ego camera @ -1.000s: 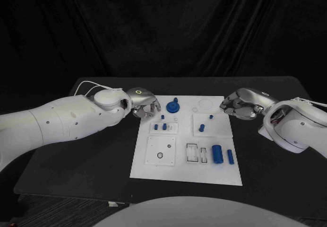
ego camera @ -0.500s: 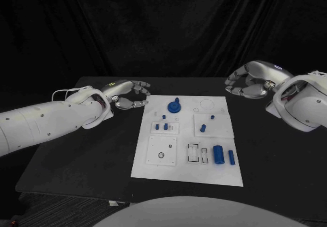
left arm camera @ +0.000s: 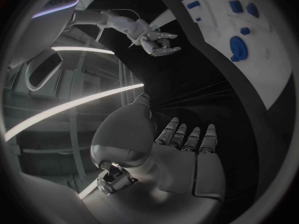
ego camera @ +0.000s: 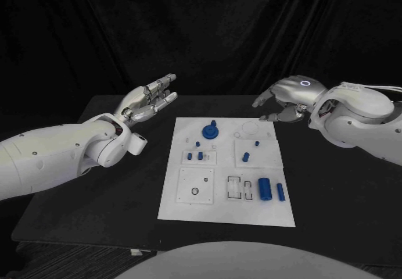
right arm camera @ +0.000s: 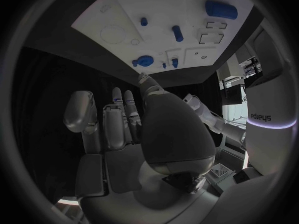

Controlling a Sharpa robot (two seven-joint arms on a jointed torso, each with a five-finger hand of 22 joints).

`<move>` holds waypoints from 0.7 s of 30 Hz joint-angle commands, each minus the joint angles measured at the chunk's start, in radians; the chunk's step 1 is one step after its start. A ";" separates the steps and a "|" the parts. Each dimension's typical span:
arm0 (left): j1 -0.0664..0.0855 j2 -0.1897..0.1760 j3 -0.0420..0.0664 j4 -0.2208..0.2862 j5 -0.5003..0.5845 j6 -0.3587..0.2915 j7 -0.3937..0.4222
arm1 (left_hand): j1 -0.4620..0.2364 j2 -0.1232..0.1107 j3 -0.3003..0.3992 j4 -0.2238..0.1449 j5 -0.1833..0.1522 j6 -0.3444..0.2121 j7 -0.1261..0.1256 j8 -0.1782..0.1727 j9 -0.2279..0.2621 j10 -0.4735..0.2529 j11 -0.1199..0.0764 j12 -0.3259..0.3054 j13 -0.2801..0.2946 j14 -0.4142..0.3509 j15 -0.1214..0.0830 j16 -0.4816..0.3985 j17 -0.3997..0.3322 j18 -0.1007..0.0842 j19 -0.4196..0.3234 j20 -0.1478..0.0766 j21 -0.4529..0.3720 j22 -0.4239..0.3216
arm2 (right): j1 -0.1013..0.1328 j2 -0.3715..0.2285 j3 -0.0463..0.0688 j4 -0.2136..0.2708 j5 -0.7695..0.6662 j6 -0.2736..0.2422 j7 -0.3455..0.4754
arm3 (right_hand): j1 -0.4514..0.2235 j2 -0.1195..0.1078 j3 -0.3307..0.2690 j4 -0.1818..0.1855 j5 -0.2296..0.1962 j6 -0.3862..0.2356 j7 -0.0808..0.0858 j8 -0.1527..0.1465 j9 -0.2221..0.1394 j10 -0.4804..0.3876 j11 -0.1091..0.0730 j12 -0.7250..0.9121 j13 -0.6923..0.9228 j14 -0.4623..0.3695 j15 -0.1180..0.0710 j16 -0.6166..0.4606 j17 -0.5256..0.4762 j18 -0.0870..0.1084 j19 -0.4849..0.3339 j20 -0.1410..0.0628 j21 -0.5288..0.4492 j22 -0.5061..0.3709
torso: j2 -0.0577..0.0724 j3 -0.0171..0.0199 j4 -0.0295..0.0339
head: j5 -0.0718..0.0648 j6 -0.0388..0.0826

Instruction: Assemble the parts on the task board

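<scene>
Hovering off the task board (ego camera: 228,171), both hands hold nothing in the head view: left hand (ego camera: 148,99) flat, fingers spread, beyond the board's far-left corner; right hand (ego camera: 283,100) loosely curled, fingers apart, beyond its far-right corner. Board lies mid black worktop (ego camera: 100,192) with blue parts on it: round knob (ego camera: 211,131) near far edge, cylinder (ego camera: 265,189) near the near-right corner.

Left wrist view: left hand (left arm camera: 181,149) released, fingers straight, board (left arm camera: 274,64) well apart.

Right wrist view: right hand (right arm camera: 121,134) empty, board (right arm camera: 181,15) beyond its fingertips.
</scene>
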 commanded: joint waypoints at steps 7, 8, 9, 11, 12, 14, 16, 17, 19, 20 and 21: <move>-0.003 -0.025 0.000 0.049 0.191 0.211 0.168 | -0.020 0.030 -0.065 0.000 -0.055 -0.030 -0.023 -0.005 -0.004 -0.016 -0.046 -0.004 -0.005 -0.001 -0.039 -0.004 -0.002 0.015 -0.002 -0.046 -0.010 -0.065 | -0.031 0.029 0.002 -0.046 -0.082 0.086 0.099 | -0.008 0.011 -0.048 0.059 -0.091 0.025 0.035 0.001 -0.044 0.074 -0.005 -0.035 -0.036 0.017 -0.013 -0.075 -0.082 0.003 0.016 -0.017 -0.041 0.136 | -0.001 -0.0184 0.0123 | -0.049 0.000; -0.003 -0.026 0.000 0.051 0.193 0.215 0.166 | -0.019 0.031 -0.068 0.000 -0.052 -0.034 -0.024 -0.006 -0.004 -0.017 -0.048 -0.004 -0.005 -0.001 -0.037 -0.004 -0.002 0.012 -0.002 -0.047 -0.010 -0.066 | -0.034 0.032 0.002 -0.049 -0.082 0.092 0.097 | 0.001 0.015 -0.047 0.057 -0.076 0.026 0.031 0.001 -0.049 0.081 -0.004 -0.040 -0.041 0.024 -0.014 -0.076 -0.078 0.002 0.021 -0.017 -0.041 0.136 | 0.001 -0.0216 0.0139 | -0.057 0.000; -0.004 -0.027 0.000 0.054 0.200 0.221 0.163 | -0.015 0.036 -0.070 0.000 -0.043 -0.040 -0.026 -0.006 -0.005 -0.017 -0.050 -0.004 -0.005 -0.001 -0.033 -0.004 -0.002 0.007 -0.002 -0.047 -0.010 -0.067 | -0.039 0.035 0.002 -0.053 -0.083 0.101 0.095 | 0.019 0.021 -0.041 0.049 -0.044 0.028 0.026 0.001 -0.054 0.086 -0.002 -0.047 -0.047 0.027 -0.012 -0.082 -0.081 0.003 0.023 -0.016 -0.046 0.134 | 0.002 -0.0233 0.0144 | -0.060 0.000; -0.005 -0.030 0.000 0.062 0.221 0.233 0.154 | -0.014 0.044 -0.075 0.000 -0.035 -0.055 -0.028 -0.008 -0.006 -0.020 -0.049 -0.007 -0.006 -0.001 -0.026 -0.004 -0.002 0.003 -0.001 -0.043 -0.009 -0.067 | -0.046 0.040 0.002 -0.059 -0.083 0.116 0.091 | 0.066 0.029 -0.021 0.028 0.039 0.031 0.029 0.001 -0.063 0.093 0.002 -0.063 -0.060 0.031 -0.013 -0.089 -0.082 0.003 0.027 -0.018 -0.052 0.133 | 0.002 -0.0247 0.0147 | -0.064 0.000; -0.006 -0.031 0.000 0.066 0.232 0.239 0.149 | -0.009 0.047 -0.078 -0.001 -0.031 -0.054 -0.026 -0.007 -0.006 -0.021 -0.047 -0.006 -0.006 -0.001 -0.020 -0.004 -0.002 0.002 -0.001 -0.038 -0.009 -0.068 | -0.049 0.042 0.002 -0.061 -0.083 0.123 0.090 | 0.080 0.030 -0.013 0.022 0.060 0.030 0.029 0.000 -0.068 0.099 0.001 -0.069 -0.065 0.032 -0.013 -0.092 -0.083 0.004 0.028 -0.018 -0.056 0.133 | 0.002 -0.0255 0.0145 | -0.066 0.000; -0.010 -0.034 0.000 0.076 0.257 0.255 0.138 | 0.003 0.061 -0.083 -0.001 -0.012 -0.059 -0.024 -0.007 -0.006 -0.024 -0.032 -0.006 -0.006 -0.001 -0.002 -0.004 -0.002 0.002 -0.001 -0.020 -0.009 -0.067 | -0.057 0.046 0.002 -0.067 -0.084 0.135 0.087 | 0.089 0.028 -0.008 0.019 0.064 0.030 0.021 -0.001 -0.072 0.104 0.003 -0.073 -0.069 0.031 -0.014 -0.097 -0.087 0.005 0.026 -0.019 -0.064 0.131 | 0.002 -0.0262 0.0149 | -0.067 0.000; -0.013 -0.034 0.000 0.080 0.267 0.264 0.133 | 0.009 0.069 -0.087 -0.001 0.001 -0.054 -0.024 -0.007 -0.005 -0.024 -0.023 -0.002 -0.005 -0.001 0.006 -0.004 -0.002 0.003 0.000 -0.010 -0.009 -0.064 | -0.063 0.049 0.002 -0.071 -0.084 0.140 0.085 | 0.088 0.026 -0.006 0.021 0.056 0.033 0.023 0.001 -0.074 0.112 0.002 -0.075 -0.071 0.030 -0.015 -0.099 -0.087 0.006 0.025 -0.019 -0.070 0.130 | 0.002 -0.0251 0.0143 | -0.068 0.000; -0.015 -0.033 0.000 0.082 0.271 0.269 0.129 | 0.016 0.070 -0.089 -0.002 0.006 -0.050 -0.021 -0.006 -0.005 -0.022 -0.020 0.002 -0.005 -0.001 0.008 -0.004 -0.002 0.005 0.000 -0.007 -0.008 -0.063 | -0.066 0.050 0.002 -0.074 -0.084 0.142 0.084 | 0.084 0.025 -0.006 0.027 0.042 0.038 0.023 0.003 -0.075 0.126 0.000 -0.074 -0.072 0.030 -0.016 -0.098 -0.082 0.006 0.025 -0.020 -0.071 0.131 | 0.002 -0.0251 0.0143 | -0.071 0.000; -0.018 -0.031 0.000 0.082 0.277 0.279 0.121 | 0.023 0.072 -0.093 -0.001 0.019 -0.046 -0.019 -0.006 -0.005 -0.021 -0.011 0.006 -0.004 -0.001 0.011 -0.004 -0.002 0.006 0.000 -0.002 -0.008 -0.061 | -0.073 0.052 0.002 -0.079 -0.084 0.142 0.079 | 0.081 0.024 -0.006 0.033 0.031 0.042 0.022 0.004 -0.077 0.141 -0.001 -0.073 -0.073 0.033 -0.016 -0.094 -0.073 0.005 0.028 -0.021 -0.067 0.133 | 0.002 -0.0251 0.0143 | -0.077 0.000; -0.020 -0.030 0.000 0.082 0.279 0.284 0.116 | 0.025 0.072 -0.094 -0.001 0.022 -0.043 -0.016 -0.005 -0.004 -0.021 -0.009 0.008 -0.004 -0.001 0.011 -0.004 -0.002 0.007 0.000 -0.001 -0.008 -0.060 | -0.077 0.053 0.002 -0.081 -0.084 0.142 0.075 | 0.078 0.022 -0.006 0.037 0.021 0.046 0.021 0.005 -0.078 0.153 -0.002 -0.072 -0.073 0.035 -0.017 -0.092 -0.069 0.004 0.032 -0.022 -0.062 0.135 | 0.002 -0.0250 0.0143 | -0.079 0.000; -0.022 -0.028 0.000 0.082 0.281 0.290 0.110 | 0.029 0.073 -0.096 -0.001 0.027 -0.039 -0.007 -0.005 -0.004 -0.020 -0.004 0.010 -0.003 -0.001 0.012 -0.004 -0.002 0.008 0.001 0.001 -0.008 -0.060 | -0.081 0.054 0.002 -0.084 -0.084 0.142 0.071 | 0.072 0.020 -0.008 0.046 0.003 0.052 0.021 0.007 -0.078 0.171 -0.003 -0.070 -0.074 0.043 -0.018 -0.081 -0.051 0.000 0.042 -0.023 -0.043 0.141 | 0.001 -0.0255 0.0143 | -0.080 0.000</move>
